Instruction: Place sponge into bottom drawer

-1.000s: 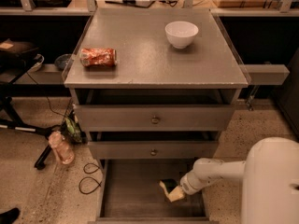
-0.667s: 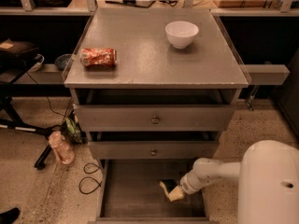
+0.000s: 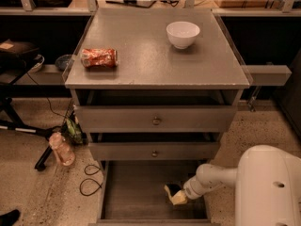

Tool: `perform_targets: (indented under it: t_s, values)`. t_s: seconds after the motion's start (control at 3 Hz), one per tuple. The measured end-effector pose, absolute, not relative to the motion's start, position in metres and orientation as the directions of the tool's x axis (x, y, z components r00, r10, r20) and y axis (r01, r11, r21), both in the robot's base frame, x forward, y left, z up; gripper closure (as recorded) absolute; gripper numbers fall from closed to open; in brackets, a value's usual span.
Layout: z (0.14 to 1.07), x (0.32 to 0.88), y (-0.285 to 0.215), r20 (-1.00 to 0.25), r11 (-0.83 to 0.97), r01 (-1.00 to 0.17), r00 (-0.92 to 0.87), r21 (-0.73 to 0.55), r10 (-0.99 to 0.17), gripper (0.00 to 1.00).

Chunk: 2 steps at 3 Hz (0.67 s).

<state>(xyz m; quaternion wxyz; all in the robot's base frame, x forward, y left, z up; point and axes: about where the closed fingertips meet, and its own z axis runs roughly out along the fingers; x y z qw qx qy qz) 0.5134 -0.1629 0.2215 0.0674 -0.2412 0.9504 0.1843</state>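
Observation:
The bottom drawer is pulled open at the foot of the grey cabinet, a wide flat tray with low sides. The sponge, pale yellow with a dark layer, is low inside the drawer at its right side. My gripper reaches in from the right on a white arm and sits right at the sponge. The sponge hides the fingertips. I cannot tell whether the sponge rests on the drawer floor.
An orange-red can and a white bowl sit on the cabinet top. Two shallower drawers with knobs are shut above. A pink bottle and cables lie on the floor at left.
The arm and sponge have stayed almost in place inside the bottom drawer. The white arm housing at lower right has shifted slightly.

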Motion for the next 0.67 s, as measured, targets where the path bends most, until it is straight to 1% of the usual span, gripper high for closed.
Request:
perform_targets:
  t_s: [0.33, 0.67]
  values:
    - [0.2090, 0.5091, -0.1647, -0.203, 0.830, -0.453, -0.891, 0.325, -0.407, 1.00]
    - [0.2078, 0.5086, -0.1648, -0.202, 0.831, -0.450, -0.892, 0.326, -0.404, 0.92]
